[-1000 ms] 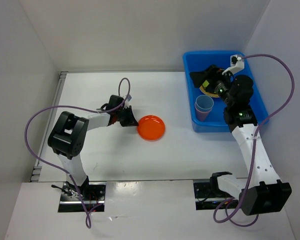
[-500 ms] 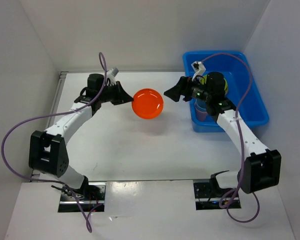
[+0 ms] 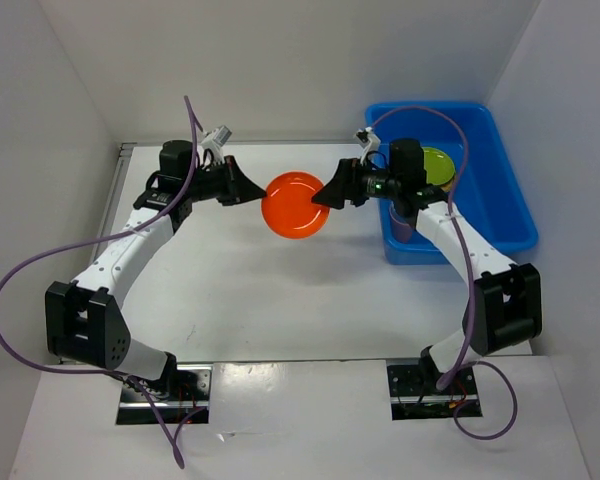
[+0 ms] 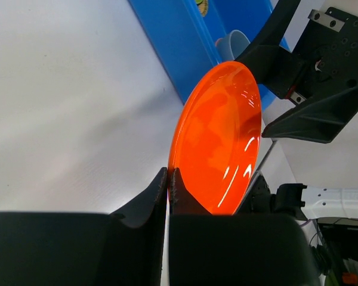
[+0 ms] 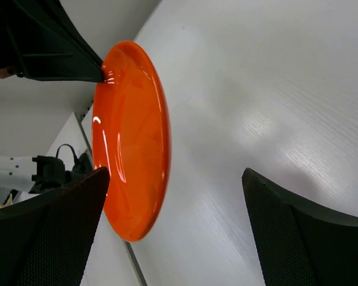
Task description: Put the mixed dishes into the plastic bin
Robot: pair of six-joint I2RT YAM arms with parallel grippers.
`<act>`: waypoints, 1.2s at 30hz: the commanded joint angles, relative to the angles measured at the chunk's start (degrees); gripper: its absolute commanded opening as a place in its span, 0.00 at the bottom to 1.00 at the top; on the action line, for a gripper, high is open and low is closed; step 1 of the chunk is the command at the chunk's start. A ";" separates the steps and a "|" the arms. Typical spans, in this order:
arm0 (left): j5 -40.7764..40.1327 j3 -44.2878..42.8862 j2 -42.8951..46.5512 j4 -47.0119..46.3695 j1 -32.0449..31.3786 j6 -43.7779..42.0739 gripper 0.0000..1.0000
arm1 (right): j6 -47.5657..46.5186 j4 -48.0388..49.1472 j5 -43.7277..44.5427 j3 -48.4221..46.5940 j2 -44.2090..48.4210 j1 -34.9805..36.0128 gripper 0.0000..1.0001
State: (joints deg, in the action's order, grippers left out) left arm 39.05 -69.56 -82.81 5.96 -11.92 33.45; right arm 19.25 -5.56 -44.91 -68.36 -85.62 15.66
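Orange plate (image 3: 294, 205) was held up off the table (image 3: 240, 290), roughly mid-workspace between the two arms and left of the plastic bin (image 3: 488, 205), not inside it. Left gripper (image 3: 248, 190) was clamped tight on the plate's left rim; in the left wrist view its fingers (image 4: 158, 190) were pressed together with the thin orange edge (image 4: 218, 137) pinched at the tips, and the plate stood tilted up on edge. Right gripper (image 3: 325, 192) reached in from the bin side with its jaws spread wide, right at the plate's right edge. In the right wrist view the two fingers stood far apart, one (image 5: 53, 232) low on the left and the other on the right, with the plate (image 5: 131, 137) ahead of the left one and bare table in the gap. Whether the right fingers touched the plate could not be told. The left arm's dark fingertip met the plate's far rim in that view. The bin sat at the table's far right corner, with a lime green plate (image 3: 440, 163) lying inside near the back. A blue cup (image 4: 234, 43) showed inside the bin's near wall (image 4: 173, 36) in the left wrist view; the right arm covered most of that spot from above. Other dishes in the bin were hidden by the arm.
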 commanded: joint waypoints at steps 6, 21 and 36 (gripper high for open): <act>4.19 -1.54 0.54 -3.67 -0.82 1.09 0.00 | -1.67 0.82 -3.52 -3.89 -5.95 4.55 0.66; -4.76 -2.95 -0.78 5.11 0.32 -4.88 0.73 | 0.96 -2.61 6.83 -9.77 -4.03 2.46 0.00; -8.21 3.46 -2.52 2.75 5.59 -4.36 1.00 | 30.31 13.73 34.34 -2.05 6.62 -25.14 0.00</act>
State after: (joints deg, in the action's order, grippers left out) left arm 29.32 -67.90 -82.61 10.44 -6.22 29.93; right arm 38.52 0.47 -17.45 -73.73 -78.04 -5.98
